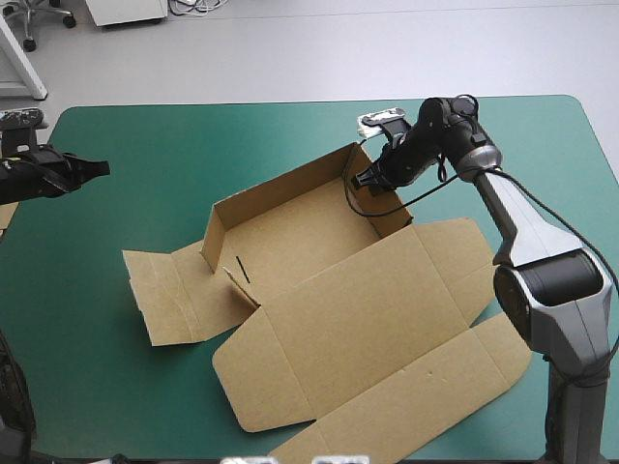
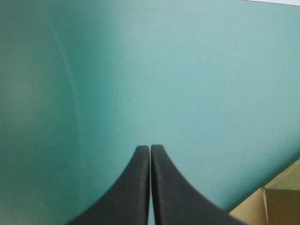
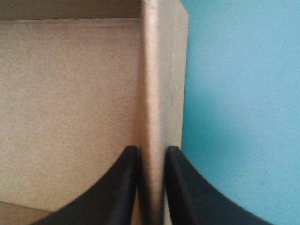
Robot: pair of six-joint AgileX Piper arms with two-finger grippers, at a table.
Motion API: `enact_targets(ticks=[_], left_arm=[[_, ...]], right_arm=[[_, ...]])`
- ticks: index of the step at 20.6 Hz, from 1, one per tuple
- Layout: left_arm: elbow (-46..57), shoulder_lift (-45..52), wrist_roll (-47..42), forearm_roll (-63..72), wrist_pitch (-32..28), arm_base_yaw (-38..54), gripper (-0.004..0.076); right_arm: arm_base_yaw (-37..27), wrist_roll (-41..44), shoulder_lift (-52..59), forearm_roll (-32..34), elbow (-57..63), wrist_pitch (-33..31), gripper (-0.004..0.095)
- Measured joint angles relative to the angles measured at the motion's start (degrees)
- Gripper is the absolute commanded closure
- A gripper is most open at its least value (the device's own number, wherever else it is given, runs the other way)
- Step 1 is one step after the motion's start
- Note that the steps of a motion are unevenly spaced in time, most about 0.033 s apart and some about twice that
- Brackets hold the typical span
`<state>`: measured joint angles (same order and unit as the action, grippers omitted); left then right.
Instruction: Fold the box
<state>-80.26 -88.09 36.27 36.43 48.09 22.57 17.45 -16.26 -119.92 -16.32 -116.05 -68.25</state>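
The brown box lies mid-table as an open tray with its back and two side walls raised; the wide lid lies flat toward the front, and a side flap lies flat at the left. My right gripper is at the tray's right wall, one black finger inside and one outside, slightly open around it. My left gripper hovers near the table's left edge, well clear of the box, its fingers shut together over bare teal-green cover. A corner of the box shows beside it.
A sliver of more brown board shows at the table's left edge. Open teal-green cover lies to the left of and in front of the box.
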Motion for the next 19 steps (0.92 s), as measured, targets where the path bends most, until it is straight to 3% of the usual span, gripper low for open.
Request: enact_targets(ticks=[1,3,14,19], left_arm=[[0.00,0.00,0.00,0.04,0.00,0.00,0.0727],[0.00,0.00,0.00,0.30,-0.06,0.00,0.0727],[0.00,-0.02,0.00,1.06,0.02,0.00,0.0727],[0.00,-0.02,0.00,1.06,0.03,0.00,0.0727]], right_arm=[[0.00,-0.06,0.00,0.00,-0.51,-0.33,0.0371],[0.00,-0.12,0.00,0.00,-1.65,-1.85,0.0283],[0.00,1.13,5.76,0.88,-3.18,-2.95,0.0281],[0.00,1.53,9.12,0.69,1.95,-3.01,0.0283]])
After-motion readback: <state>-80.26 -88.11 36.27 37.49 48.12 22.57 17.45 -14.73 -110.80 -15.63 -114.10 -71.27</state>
